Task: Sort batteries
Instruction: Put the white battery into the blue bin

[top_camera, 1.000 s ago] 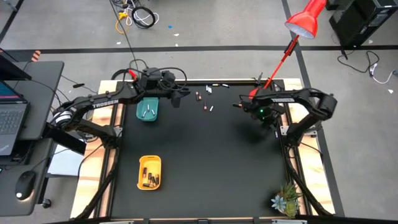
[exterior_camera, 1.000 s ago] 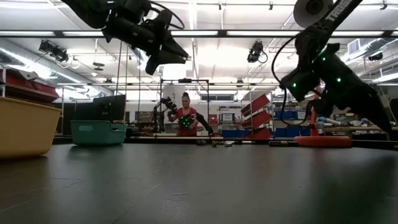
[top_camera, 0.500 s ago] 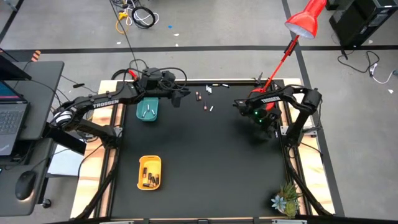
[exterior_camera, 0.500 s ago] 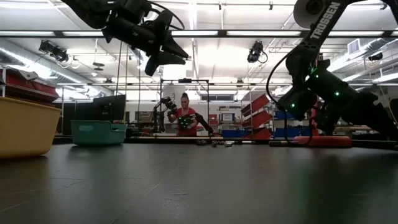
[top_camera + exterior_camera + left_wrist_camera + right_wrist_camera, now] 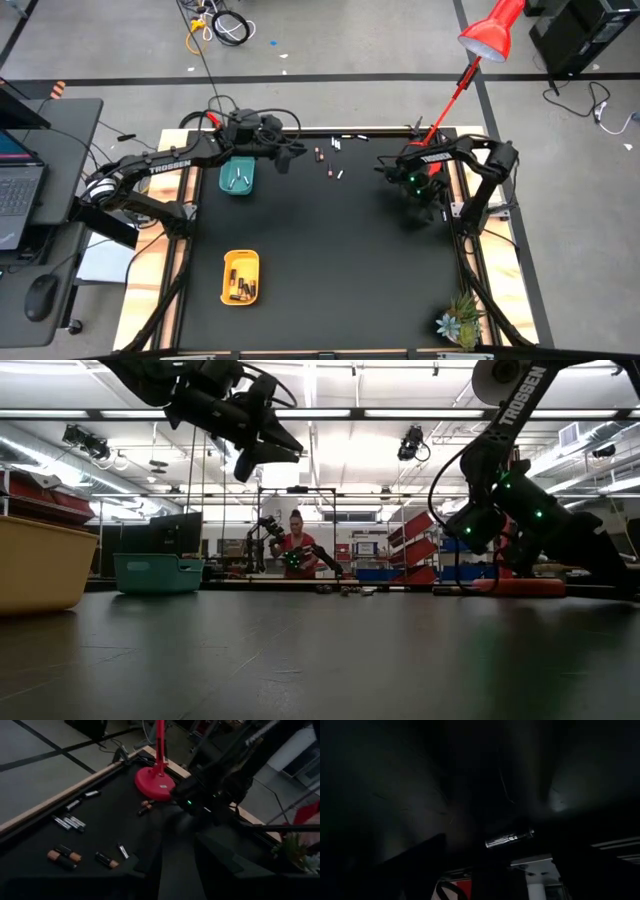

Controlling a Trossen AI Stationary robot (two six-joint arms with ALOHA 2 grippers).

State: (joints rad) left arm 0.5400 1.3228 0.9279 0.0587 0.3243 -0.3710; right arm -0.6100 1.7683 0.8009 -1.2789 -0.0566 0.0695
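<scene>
Loose batteries (image 5: 329, 167) lie on the black table near its far edge, some dark with reddish ends (image 5: 62, 857), some silvery (image 5: 70, 821). Two more batteries (image 5: 145, 808) lie by the red lamp's base. My right gripper (image 5: 384, 168) hangs low over that spot, open and slanting down; its wrist view shows one battery (image 5: 510, 838) lying on the table ahead, between its spread fingers. My left gripper (image 5: 292, 155) hovers high, just right of the teal tray (image 5: 238, 178), which holds whitish batteries. The yellow tray (image 5: 240, 277) holds several dark ones.
The red desk lamp's base (image 5: 155, 780) stands at the table's far right, close behind my right gripper, and its head (image 5: 490, 35) reaches beyond the table. A small plant (image 5: 460, 322) sits at the near right corner. A person (image 5: 298, 550) stands far behind the table.
My right gripper has sunk toward the table near the lamp base and opened wider, its arm folding in.
</scene>
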